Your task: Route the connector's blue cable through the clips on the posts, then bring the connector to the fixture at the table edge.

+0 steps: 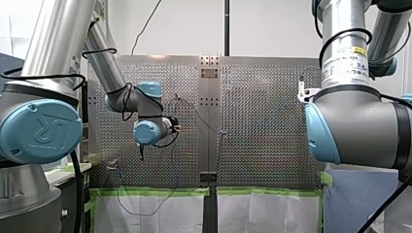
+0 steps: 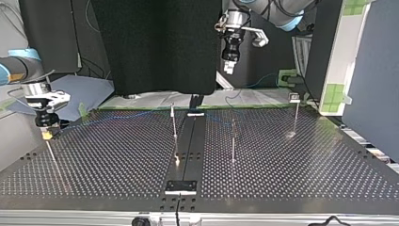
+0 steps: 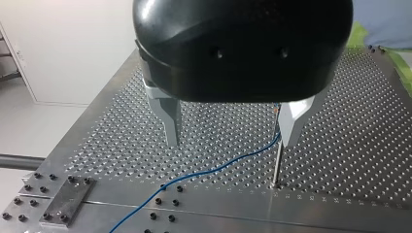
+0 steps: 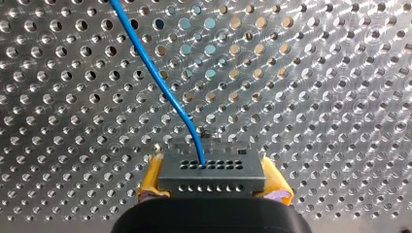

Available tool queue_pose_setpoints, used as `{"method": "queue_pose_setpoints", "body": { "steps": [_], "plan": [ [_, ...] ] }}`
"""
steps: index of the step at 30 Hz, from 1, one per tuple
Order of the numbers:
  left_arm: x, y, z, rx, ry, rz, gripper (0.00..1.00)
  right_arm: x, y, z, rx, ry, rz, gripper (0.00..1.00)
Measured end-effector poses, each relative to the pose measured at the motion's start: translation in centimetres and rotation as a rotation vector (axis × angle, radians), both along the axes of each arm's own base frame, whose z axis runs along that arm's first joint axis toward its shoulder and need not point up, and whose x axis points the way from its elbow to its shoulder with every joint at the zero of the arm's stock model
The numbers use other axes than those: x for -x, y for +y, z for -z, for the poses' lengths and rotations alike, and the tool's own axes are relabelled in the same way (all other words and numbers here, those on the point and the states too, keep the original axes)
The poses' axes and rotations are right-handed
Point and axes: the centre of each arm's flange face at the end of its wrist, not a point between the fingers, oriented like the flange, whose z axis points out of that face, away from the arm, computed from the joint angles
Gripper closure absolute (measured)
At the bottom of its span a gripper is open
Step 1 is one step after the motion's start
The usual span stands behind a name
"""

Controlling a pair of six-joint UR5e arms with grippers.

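Hold on the connector (image 4: 211, 170) is by its flanks: the yellow pads (image 4: 151, 180) of my right gripper (image 4: 214, 178) pinch it from both sides. That leaves its holed face open, so the blue cable (image 4: 160, 82) leaves freely and runs off over the perforated table (image 4: 340, 73). I judge this grip is chosen to steer the lead without crushing it.

In the top view this gripper hangs low near the table's edge at the view's left, right by a thin post (image 2: 51, 153).

My left gripper (image 3: 232, 138) is spread wide, its metal fingers (image 3: 171, 121) holding nothing, raised above the table. Beneath it the cable crosses the perforated surface and rises toward another post (image 3: 277, 165) standing just beside one finger. Whether it is seated in that post's clip is hidden by the finger.

Open and poised over the line, this claw looks placed to take up slack and guide the cable to a clip. The cable runs to the posts near the table's middle (image 2: 174, 123), so much of the routing seems done, and the connector is well apart from any edge fixture.
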Motion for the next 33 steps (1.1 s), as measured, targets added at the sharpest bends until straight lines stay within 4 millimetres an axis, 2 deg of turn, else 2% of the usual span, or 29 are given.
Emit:
{"method": "queue_pose_setpoints", "body": {
  "steps": [33],
  "plan": [
    [-0.06,0.09,0.03,-0.002,0.003,-0.001,0.00,0.33,-0.08,0.22,0.007,0.019,-0.005,1.00]
  ]
}}
